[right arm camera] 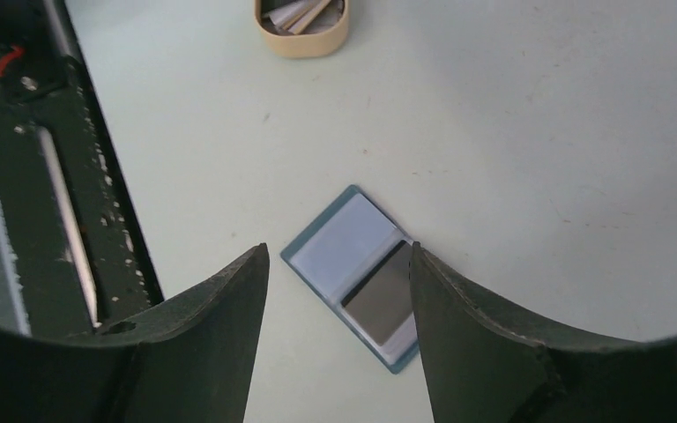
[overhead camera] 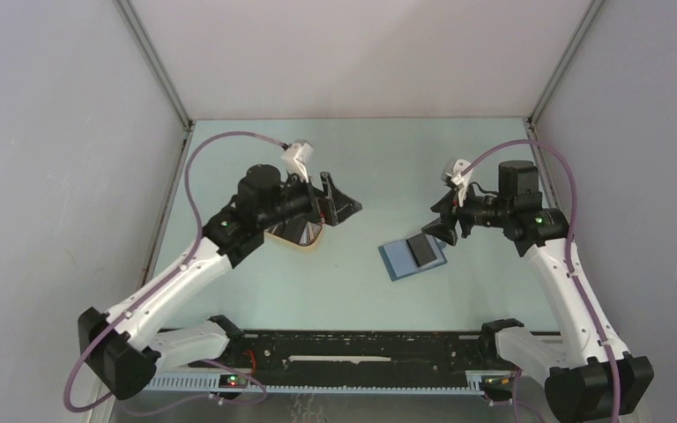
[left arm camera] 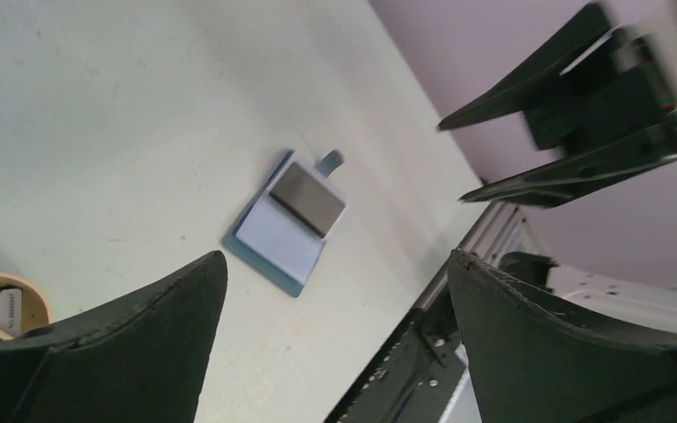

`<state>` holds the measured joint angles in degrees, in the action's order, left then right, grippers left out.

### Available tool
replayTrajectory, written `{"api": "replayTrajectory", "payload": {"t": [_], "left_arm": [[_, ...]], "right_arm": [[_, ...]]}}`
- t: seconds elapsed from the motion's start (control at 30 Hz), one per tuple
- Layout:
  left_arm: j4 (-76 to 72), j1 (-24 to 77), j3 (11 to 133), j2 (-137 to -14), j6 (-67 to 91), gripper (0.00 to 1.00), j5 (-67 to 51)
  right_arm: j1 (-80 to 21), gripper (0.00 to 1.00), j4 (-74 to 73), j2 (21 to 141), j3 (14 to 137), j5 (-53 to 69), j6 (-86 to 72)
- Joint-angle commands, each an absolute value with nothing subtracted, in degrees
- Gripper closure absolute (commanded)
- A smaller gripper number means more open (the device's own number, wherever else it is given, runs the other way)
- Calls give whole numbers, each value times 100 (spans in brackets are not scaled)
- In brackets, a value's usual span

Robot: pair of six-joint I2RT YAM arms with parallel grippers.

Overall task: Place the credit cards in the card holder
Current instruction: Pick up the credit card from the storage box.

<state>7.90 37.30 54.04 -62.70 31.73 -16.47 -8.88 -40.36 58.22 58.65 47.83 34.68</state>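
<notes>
The teal card holder (overhead camera: 401, 260) lies unfolded on the table, pale blue inside up. One dark grey credit card (overhead camera: 423, 249) lies on its half by the snap tab; the card (right arm camera: 383, 298) and the holder (right arm camera: 339, 247) also show in the right wrist view. More credit cards (right arm camera: 295, 13) lie in the tan tray (right arm camera: 317, 42). My right gripper (overhead camera: 436, 227) hovers open well above the holder's right edge, holding nothing. Left of the holder, my left gripper (overhead camera: 345, 204) hangs wide open and empty over the tray (overhead camera: 304, 240). From the left wrist I see the holder (left arm camera: 278, 238) and the card (left arm camera: 308, 198).
A black rail (overhead camera: 353, 348) runs along the near table edge between the arm bases. Grey enclosure walls stand on the left, right and back. In the left wrist view the right gripper (left arm camera: 573, 115) shows blurred at the upper right.
</notes>
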Motion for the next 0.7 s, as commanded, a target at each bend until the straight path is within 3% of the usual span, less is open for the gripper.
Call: {"api": "replayTrajectory", "payload": {"t": [0.0, 0.27, 0.67], "left_arm": [[1764, 3691, 6533, -5851, 3580, 0, -1581], [2117, 3696, 7647, -5381, 3974, 0, -1845], [1331, 3778, 7186, -4767, 4606, 0, -2150]], "right_arm": [[-565, 31, -4144, 5782, 5844, 5676, 3189], [-354, 31, -4125, 5914, 5687, 5952, 3256], [-266, 31, -4110, 6068, 5620, 6016, 3337]]}}
